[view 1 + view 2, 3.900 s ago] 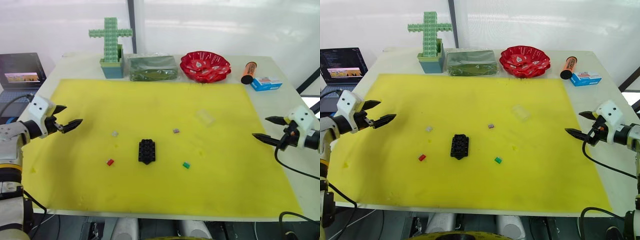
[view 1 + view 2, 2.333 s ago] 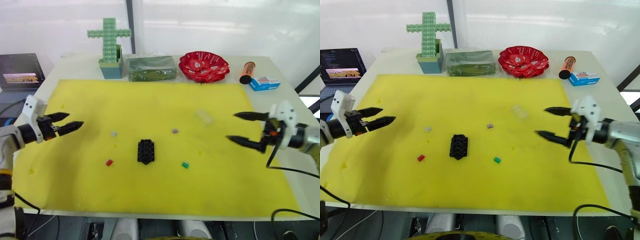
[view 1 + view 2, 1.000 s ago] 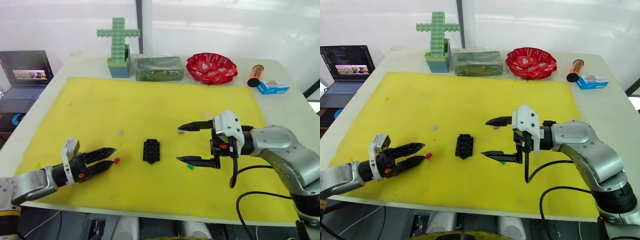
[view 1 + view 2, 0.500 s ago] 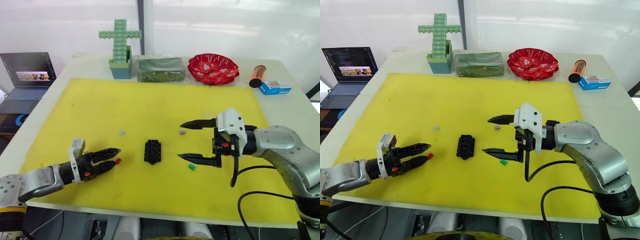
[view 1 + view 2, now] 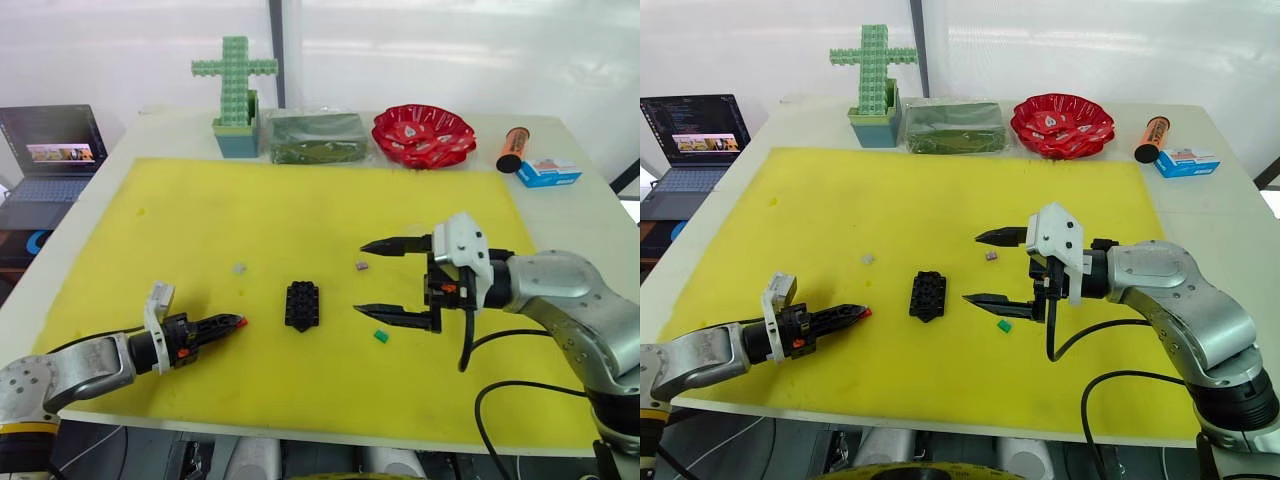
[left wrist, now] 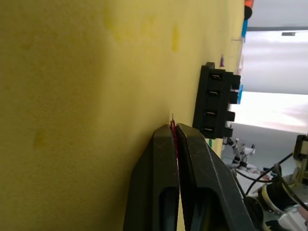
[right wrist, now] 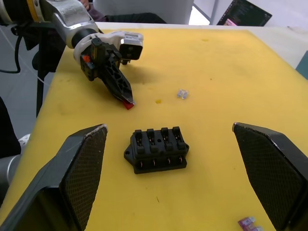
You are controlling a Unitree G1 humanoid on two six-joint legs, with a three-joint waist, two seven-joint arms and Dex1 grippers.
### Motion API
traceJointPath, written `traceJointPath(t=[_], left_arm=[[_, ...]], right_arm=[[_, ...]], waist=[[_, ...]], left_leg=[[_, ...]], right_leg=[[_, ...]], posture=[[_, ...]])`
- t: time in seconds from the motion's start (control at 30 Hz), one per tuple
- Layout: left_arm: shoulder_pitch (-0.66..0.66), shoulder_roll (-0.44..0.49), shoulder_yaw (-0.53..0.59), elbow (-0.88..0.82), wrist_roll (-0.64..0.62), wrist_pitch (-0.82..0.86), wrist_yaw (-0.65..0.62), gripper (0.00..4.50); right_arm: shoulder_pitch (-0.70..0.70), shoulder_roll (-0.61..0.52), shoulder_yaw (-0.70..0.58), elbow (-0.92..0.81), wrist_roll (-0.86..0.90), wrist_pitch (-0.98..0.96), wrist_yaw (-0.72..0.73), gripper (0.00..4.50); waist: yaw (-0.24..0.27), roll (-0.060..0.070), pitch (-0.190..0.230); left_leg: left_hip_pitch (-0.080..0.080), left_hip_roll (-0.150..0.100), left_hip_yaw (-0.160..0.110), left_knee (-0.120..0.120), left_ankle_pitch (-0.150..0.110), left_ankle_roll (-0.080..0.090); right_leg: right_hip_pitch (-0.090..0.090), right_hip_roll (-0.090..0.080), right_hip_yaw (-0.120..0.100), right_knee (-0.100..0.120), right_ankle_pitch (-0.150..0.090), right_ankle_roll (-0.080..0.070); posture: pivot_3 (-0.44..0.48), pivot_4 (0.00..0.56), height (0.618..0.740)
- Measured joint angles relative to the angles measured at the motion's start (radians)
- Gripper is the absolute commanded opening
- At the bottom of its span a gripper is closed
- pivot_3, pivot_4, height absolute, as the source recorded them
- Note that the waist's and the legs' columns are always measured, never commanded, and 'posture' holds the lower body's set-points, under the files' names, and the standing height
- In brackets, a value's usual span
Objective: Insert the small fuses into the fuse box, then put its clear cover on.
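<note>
The left gripper (image 5: 228, 324) lies low on the yellow mat (image 5: 300, 200), its jaws pressed together on the red fuse (image 7: 128, 104), whose red edge shows as a thin sliver between the tips in the left wrist view. The fuse box (image 5: 302, 305) sits just beyond those tips, toward the robot's right and a little farther out on the counter, with bare mat between the two. That is the relation the next move turns on: the pinched fuse has to travel the short way rightward and come down over a slot, and the left arm is the one already carrying it.

The box's long axis runs away from the robot, its slots in a single row facing up. Whether the fuse's blades point downward cannot be made out; it probably needs turning before it goes in.

The right gripper (image 5: 986, 268) hovers on the box's other side with its jaws spread wide and empty, framing the box in the right wrist view. The green fuse (image 5: 1004, 325) lies just beside its lower tip, the purplish fuse (image 5: 991, 256) near its upper one. The whitish fuse (image 5: 239, 268) rests apart, on the left of the box.
</note>
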Motion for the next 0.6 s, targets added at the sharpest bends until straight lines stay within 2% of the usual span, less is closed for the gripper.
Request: traceJointPath(t=[0.2,0.27,0.33,0.37,0.47,0.53,0.6], left_arm=[[0.001,0.013,0.010,-0.014,0.001,0.003,-0.037,0.04],[-0.032,0.062,0.002,-0.012,0.017,0.045,-0.100,0.04],[-0.155,0.139,-0.018,0.010,0.099,0.110,-0.238,0.04],[-0.221,0.177,-0.028,0.020,0.162,0.128,-0.327,0.04],[-0.458,0.328,-0.141,0.015,0.446,0.116,-0.720,0.04],[-0.619,0.392,-0.323,0.016,0.701,0.001,-1.050,0.04],[-0.721,0.402,-0.483,0.042,0.915,-0.145,-1.285,0.04]], right_arm=[[-0.005,0.007,0.007,0.005,-0.002,-0.004,-0.001,4.50],[-0.007,0.010,0.011,0.012,-0.002,-0.004,-0.001,4.50],[-0.022,0.015,0.016,0.023,-0.002,-0.005,0.002,4.50],[-0.032,0.018,0.020,0.030,-0.002,-0.007,0.004,4.50],[-0.049,0.020,0.033,0.055,-0.008,-0.029,0.022,4.50],[-0.049,0.021,0.038,0.085,-0.021,-0.044,0.038,4.50],[-0.046,0.020,0.038,0.104,-0.027,-0.055,0.050,4.50]], waist=[[0.000,-0.001,0.001],[0.000,-0.004,0.002],[0.006,-0.011,0.007],[0.008,-0.013,0.008],[0.002,-0.016,0.009],[-0.001,-0.013,0.010],[-0.001,-0.013,0.010]], left_leg=[[0.000,0.000,0.000,0.000,0.000,0.000],[0.000,0.001,0.000,-0.001,0.001,-0.001],[-0.002,0.000,-0.002,-0.001,0.004,-0.003],[-0.002,0.000,-0.003,-0.001,0.005,-0.003],[-0.002,-0.008,0.000,-0.005,0.006,-0.002],[-0.003,-0.010,0.004,-0.006,0.005,0.001],[-0.005,-0.010,0.006,-0.006,0.005,0.002]], right_leg=[[-0.001,0.001,0.000,0.000,0.000,0.000],[-0.002,0.002,-0.001,0.000,0.000,0.000],[-0.007,0.004,-0.004,0.001,0.000,-0.001],[-0.007,0.004,-0.005,0.001,0.000,-0.001],[-0.008,0.005,-0.005,-0.001,0.001,-0.003],[-0.007,0.003,-0.002,-0.002,0.001,-0.003],[-0.008,0.004,-0.002,-0.002,0.001,-0.003]], posture=[[0.000,0.150,0.740],[0.000,0.150,0.740],[0.000,0.150,0.740],[0.000,0.150,0.740],[0.000,0.150,0.740],[0.000,0.150,0.740],[0.000,0.150,0.740]])
